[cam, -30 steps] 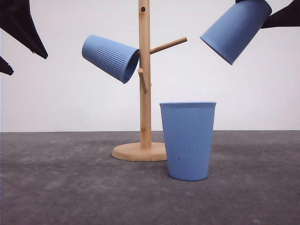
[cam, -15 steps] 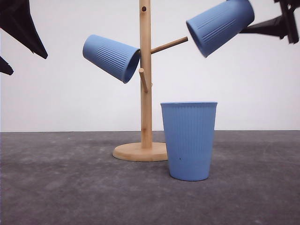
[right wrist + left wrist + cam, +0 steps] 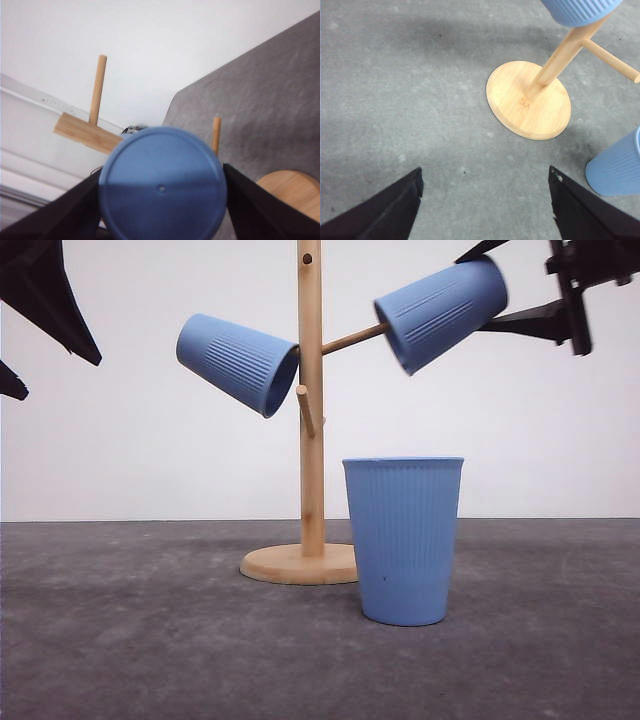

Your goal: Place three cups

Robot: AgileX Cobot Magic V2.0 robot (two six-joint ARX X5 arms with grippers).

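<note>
1. Right gripper is clamped on a light-blue cup, held by its base end. In the right wrist view the flat round bottom sits squarely between the two dark fingers.
2. The held cup is tilted, mouth pointing away from the gripper and slightly down. Its rim is at the tip of the upward-slanting peg of the wooden rack. Whether the peg tip is already inside the mouth cannot be told.
3. A second cup hangs mouth-first on a peg on the far side of the post from the right gripper.
4. A third cup stands upright on the grey table, well below the right gripper and just beside the rack's round base.
5. Left gripper has its jaws spread wide and is empty, looking down on the table beside the rack base.
6. Handling judgement: the cups look light, thin-walled and stiff. The fine vertical ribs should give the pads some bite, but the taper could let a cup slide out toward its narrow end.
7. Best hold is across the wall near the base, leaving the mouth free for the peg. A light squeeze only; the wall may flex.
8. The rack looks light, so a sideways push on the peg could shift or tip it.
</note>
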